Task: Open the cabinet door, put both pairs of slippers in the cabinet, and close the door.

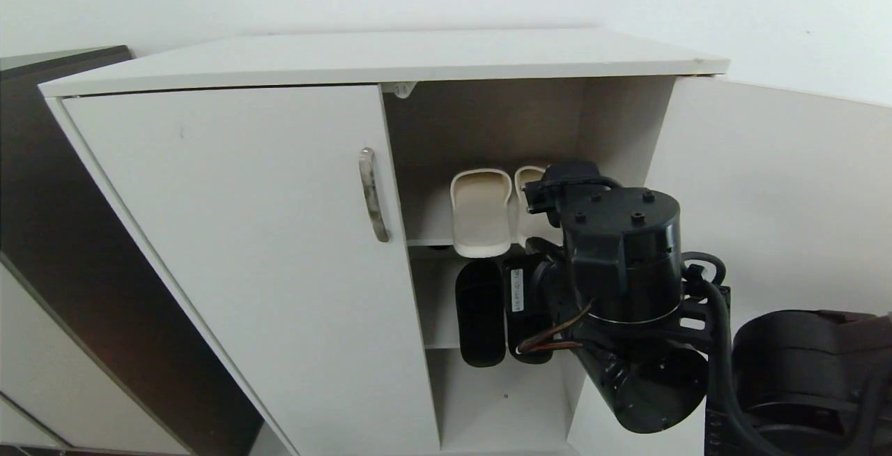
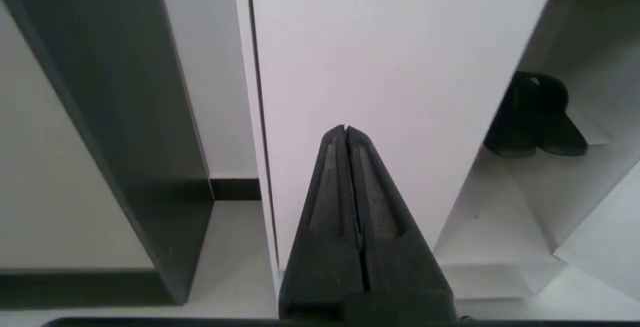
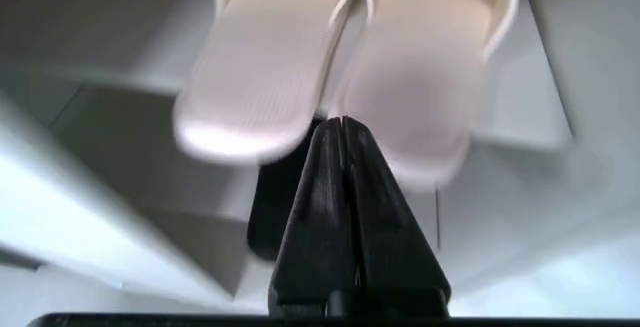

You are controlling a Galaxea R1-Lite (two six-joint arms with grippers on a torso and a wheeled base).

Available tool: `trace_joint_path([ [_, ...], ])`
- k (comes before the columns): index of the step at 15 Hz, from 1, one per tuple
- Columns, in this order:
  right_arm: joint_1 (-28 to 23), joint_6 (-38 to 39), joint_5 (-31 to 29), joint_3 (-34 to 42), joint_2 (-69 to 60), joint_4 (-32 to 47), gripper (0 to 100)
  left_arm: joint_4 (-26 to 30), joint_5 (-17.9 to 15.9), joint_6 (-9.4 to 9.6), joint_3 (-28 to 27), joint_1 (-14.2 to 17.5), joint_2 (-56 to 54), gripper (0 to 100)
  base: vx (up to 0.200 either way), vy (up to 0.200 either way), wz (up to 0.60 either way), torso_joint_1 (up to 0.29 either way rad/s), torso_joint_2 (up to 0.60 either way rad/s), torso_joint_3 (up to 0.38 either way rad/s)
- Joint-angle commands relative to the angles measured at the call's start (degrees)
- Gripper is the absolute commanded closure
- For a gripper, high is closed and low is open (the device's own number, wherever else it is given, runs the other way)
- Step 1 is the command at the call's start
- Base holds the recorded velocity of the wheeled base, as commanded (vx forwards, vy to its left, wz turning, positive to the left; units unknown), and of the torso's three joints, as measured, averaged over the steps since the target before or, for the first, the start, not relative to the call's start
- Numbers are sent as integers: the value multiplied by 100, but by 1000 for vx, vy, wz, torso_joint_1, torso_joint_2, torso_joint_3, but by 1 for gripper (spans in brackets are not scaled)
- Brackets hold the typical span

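Evidently the stowing is done and the closing step is in hand. In the head view the cabinet fills the frame, its left door closed and its right door swung wide at the right edge. The cream slippers lie on the upper shelf at frame centre, heels overhanging its edge. The black slippers lie directly below on the middle shelf.

The right arm stands in front of the opening and hides half of the second cream slipper, so that one probably lies level with its mate. The right gripper points at the slippers, its fingers pressed together and holding nothing. The left gripper faces the closed door, fingers likewise clamped together on nothing.

My judgement is that the next move needs the right arm drawn clear of the opening, then a sideways push on the open door's flat face. The overhanging heels could catch the door if they stick out too far.

Both doors and the shelves are smooth, matt white board with square edges. The handle is a slim, curved bar of brushed metal. Each cream slipper looks like soft moulded foam, rounded at the heel with a raised rim; the black pair is duller and similar in shape.
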Motion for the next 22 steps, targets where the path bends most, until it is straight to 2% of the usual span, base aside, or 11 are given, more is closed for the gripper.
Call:
trace_joint_path([
  [1, -3, -1, 9, 12, 52, -1, 100, -10, 2, -4, 0, 1, -1, 100, -200, 0, 0, -2, 2, 7],
  [14, -20, -18, 35, 179, 35, -1, 100, -1, 2, -4, 0, 1, -1, 100, -200, 0, 0, 1, 2, 1],
  [16, -38, -80, 35, 302, 26, -53, 100, -1, -33, 49, 0, 1, -1, 100, -200, 0, 0, 0, 2, 0],
  [22, -126, -212, 255, 557, 8, -352, 100, -1, -25, 49, 0, 1, -1, 100, 0, 0, 0, 0, 0, 0],
])
